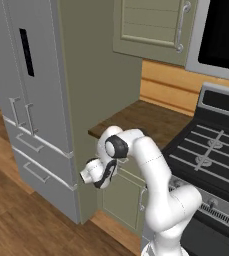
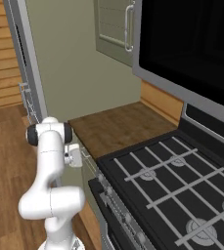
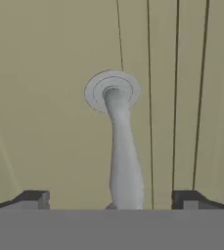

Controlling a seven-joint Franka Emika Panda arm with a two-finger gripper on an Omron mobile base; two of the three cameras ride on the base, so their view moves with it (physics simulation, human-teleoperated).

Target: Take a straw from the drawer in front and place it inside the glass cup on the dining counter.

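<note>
Fridge [image 1: 31, 100] at left. End effector [image 3: 111, 197] fingers apart, straddling silver handle [image 3: 121, 151] of sage-green drawer [image 3: 45, 97] under table [image 1: 141, 120]. Judgement: centre on bar, close firmly, pull straight out. Straw, glass cup unseen.

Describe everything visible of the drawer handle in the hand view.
The drawer handle is a thin, smooth silver bar that looks like metal, seen lengthwise at a slant. One end meets a round silver mounting disc set on the sage-green panelled drawer front. The bar runs down between the two dark fingertips of the gripper, which stand apart on either side, not touching it.
</note>
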